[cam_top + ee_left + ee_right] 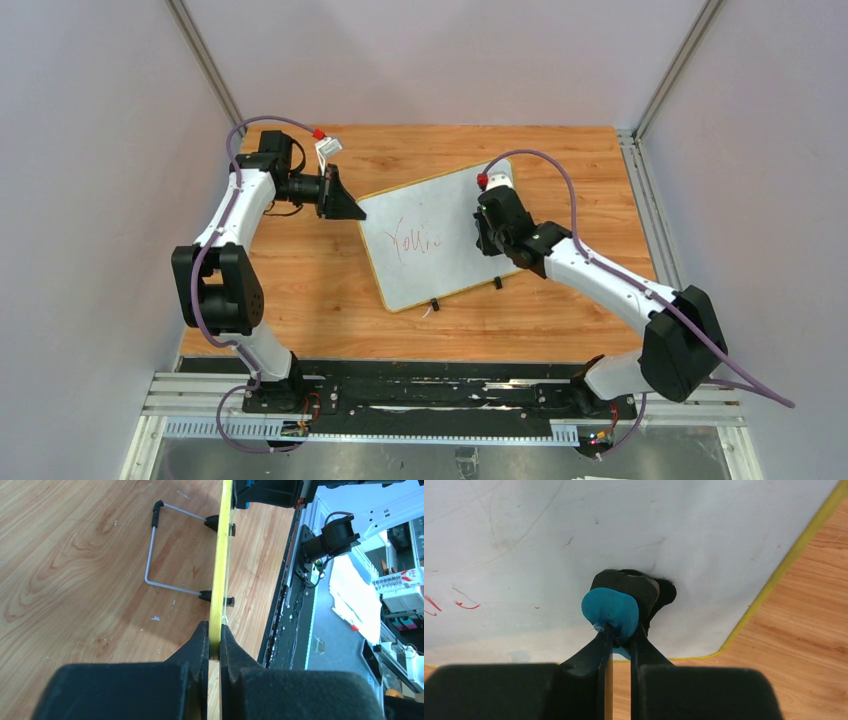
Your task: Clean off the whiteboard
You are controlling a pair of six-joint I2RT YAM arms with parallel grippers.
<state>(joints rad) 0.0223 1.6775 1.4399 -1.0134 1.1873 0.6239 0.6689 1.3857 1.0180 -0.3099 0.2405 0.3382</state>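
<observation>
The whiteboard (430,240) lies tilted on the wooden table, with red scribble (415,240) near its middle. My left gripper (350,205) is shut on the board's yellow rim (220,580) at its far left corner; in the left wrist view the rim runs edge-on between the fingers (200,645). My right gripper (488,238) is shut on the small blue and black eraser (616,607). The eraser's black pad rests on the white surface (624,530) near the board's right side. Faint red marks (464,605) show at the left of the right wrist view.
Two black clips (434,303) sit on the board's near edge. A bent wire stand (155,545) shows under the board in the left wrist view. Grey walls enclose the table (300,290) on three sides. A black rail (430,385) runs along the near edge.
</observation>
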